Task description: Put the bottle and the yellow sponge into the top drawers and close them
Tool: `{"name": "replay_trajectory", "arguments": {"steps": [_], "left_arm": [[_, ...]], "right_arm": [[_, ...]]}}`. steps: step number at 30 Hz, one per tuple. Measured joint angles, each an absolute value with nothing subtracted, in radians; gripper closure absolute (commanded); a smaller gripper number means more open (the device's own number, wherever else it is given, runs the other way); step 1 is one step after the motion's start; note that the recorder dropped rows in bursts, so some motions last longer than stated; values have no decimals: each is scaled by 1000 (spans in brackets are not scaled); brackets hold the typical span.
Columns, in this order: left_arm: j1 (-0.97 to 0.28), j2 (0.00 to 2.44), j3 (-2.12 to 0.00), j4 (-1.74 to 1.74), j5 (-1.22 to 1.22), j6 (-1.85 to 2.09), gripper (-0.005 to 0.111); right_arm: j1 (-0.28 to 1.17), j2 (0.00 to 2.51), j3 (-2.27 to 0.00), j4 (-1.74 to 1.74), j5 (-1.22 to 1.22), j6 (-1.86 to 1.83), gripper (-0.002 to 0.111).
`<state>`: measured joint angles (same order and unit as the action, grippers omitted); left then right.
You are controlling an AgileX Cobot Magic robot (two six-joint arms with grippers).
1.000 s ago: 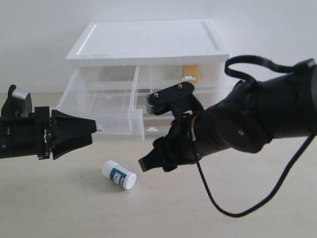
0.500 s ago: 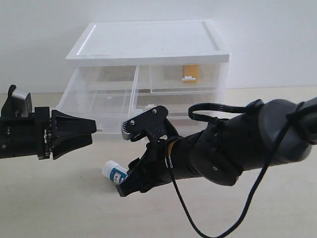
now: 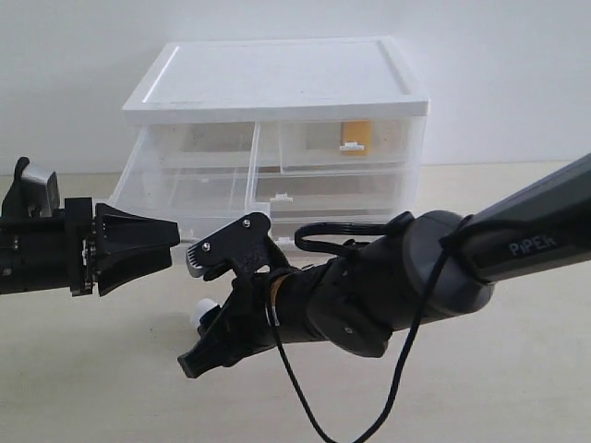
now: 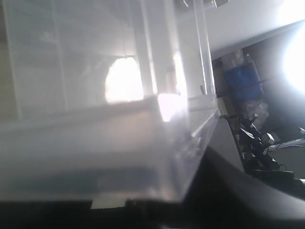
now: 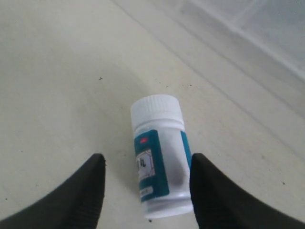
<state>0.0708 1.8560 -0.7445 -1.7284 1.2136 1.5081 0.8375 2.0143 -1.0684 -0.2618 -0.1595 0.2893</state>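
The white bottle (image 5: 159, 162) with a teal label lies on its side on the table. My right gripper (image 5: 147, 191) is open, with one finger on each side of the bottle; the right-hand finger (image 5: 224, 200) is close against it. In the exterior view only the bottle's cap (image 3: 201, 312) shows behind that gripper (image 3: 205, 341). The yellow sponge (image 3: 355, 137) sits inside the shut top right drawer (image 3: 314, 148). The top left drawer (image 3: 185, 185) is pulled out. My left gripper (image 3: 171, 242) is at its front handle, jaws part open. The drawer front (image 4: 95, 143) fills the left wrist view.
The white-topped drawer unit (image 3: 277, 78) stands at the back against the wall, with full-width drawers (image 3: 342, 189) below the top pair. My right arm (image 3: 397, 286) and its cable (image 3: 295, 388) stretch across the table in front of the unit.
My right arm has swung left and down across the table, bringing its open gripper over the bottle until the fingers straddle it. The left arm and the drawers have not moved.
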Motion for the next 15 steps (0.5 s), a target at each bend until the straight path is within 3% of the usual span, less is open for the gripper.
{"name": "replay_trajectory", "arguments": {"steps": [15], "left_arm": [[71,1856,-744,-1731,1214,1510,54]], "right_arm": [[841,2069,-1077,-281,-187,291,60]]}}
